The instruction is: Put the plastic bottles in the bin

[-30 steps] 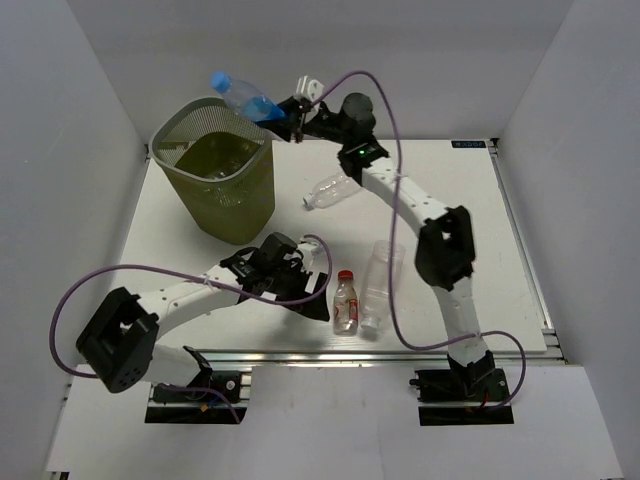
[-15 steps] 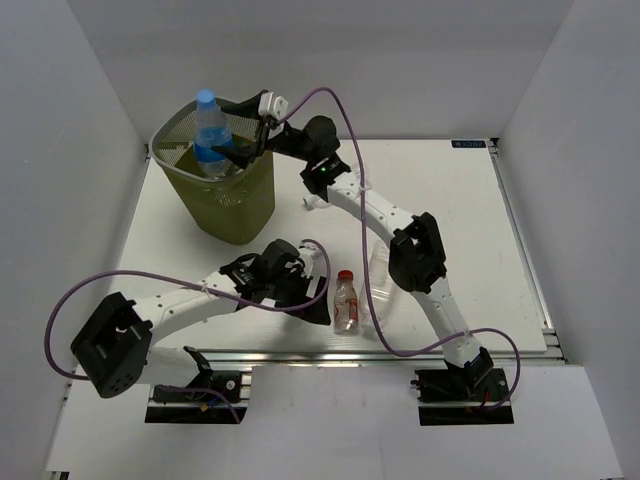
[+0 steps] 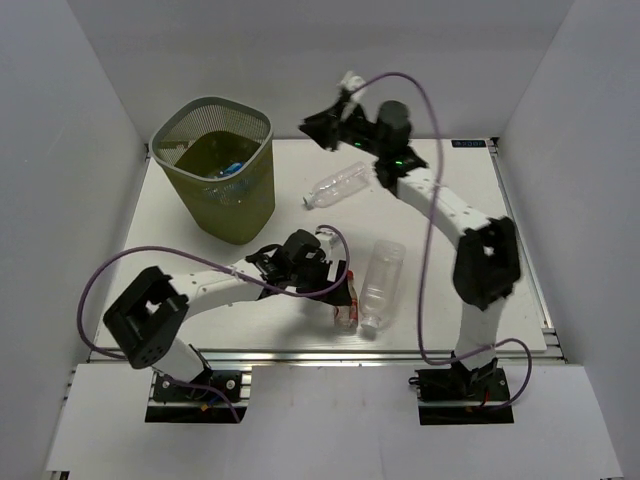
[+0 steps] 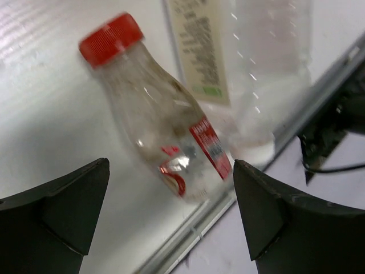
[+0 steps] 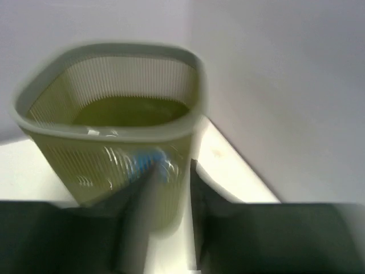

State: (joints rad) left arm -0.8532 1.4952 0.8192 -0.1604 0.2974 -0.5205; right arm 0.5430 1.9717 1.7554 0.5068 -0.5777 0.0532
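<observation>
Starting far left, the bin [image 3: 236, 205] holds a blue-labelled bottle [image 3: 230, 168]. The left end effector [image 4: 171, 168] gapes wide astride the red-capped bottle [image 4: 162, 123] near centre, not touching it. It should centre on the body, lower, then squeeze gently. A larger clear bottle [image 3: 380, 285] lies just right. The right end effector [image 3: 318, 127], far off, is open only narrowly.

Bin [image 5: 108, 123] smeared by motion blur at the right wrist, blue-labelled bottle [image 5: 149, 162] only a blue streak behind its mesh, right claw [image 3: 318, 127] too small overhead to read its jaws, large clear bottle [image 4: 268, 57] cropped by the left wrist view's top edge, red-capped bottle [image 3: 345, 318] partly under left claw [image 3: 342, 292].
</observation>
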